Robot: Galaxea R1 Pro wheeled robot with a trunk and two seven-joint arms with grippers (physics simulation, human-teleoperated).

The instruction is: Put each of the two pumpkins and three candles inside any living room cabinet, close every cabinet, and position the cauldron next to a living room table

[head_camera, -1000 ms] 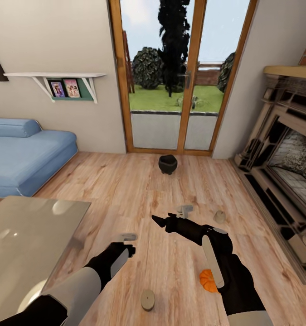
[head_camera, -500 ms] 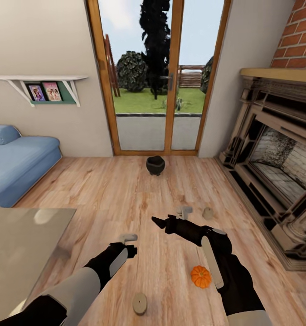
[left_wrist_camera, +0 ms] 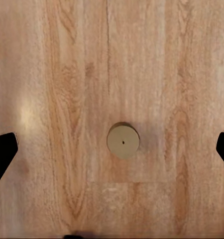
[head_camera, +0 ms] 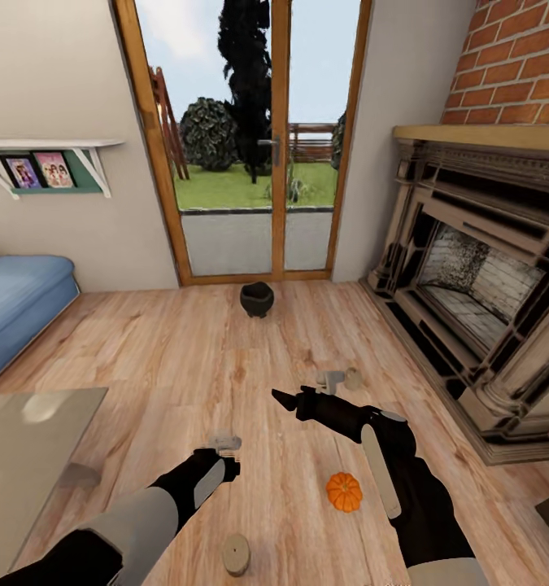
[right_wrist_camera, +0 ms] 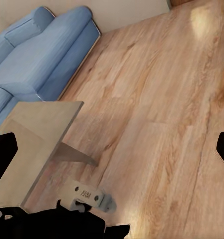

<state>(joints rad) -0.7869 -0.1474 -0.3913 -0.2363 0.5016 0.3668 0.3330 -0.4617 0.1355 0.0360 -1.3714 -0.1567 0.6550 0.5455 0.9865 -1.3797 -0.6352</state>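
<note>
Two candles on the wood floor: one [head_camera: 236,554] near, by the left gripper [head_camera: 225,444], one [head_camera: 353,378] farther right. Pumpkin [head_camera: 344,491] lies beside the right arm; cauldron [head_camera: 257,299] stands far, before the glass door. Left gripper's fingers are spread over a candle [left_wrist_camera: 123,141]; right gripper [head_camera: 332,379] is spread too.

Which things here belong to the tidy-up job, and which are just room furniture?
Job:
pumpkin
near candle
far candle
cauldron
table

Bystanders:
sofa
fireplace
wall shelf
glass doors
</note>
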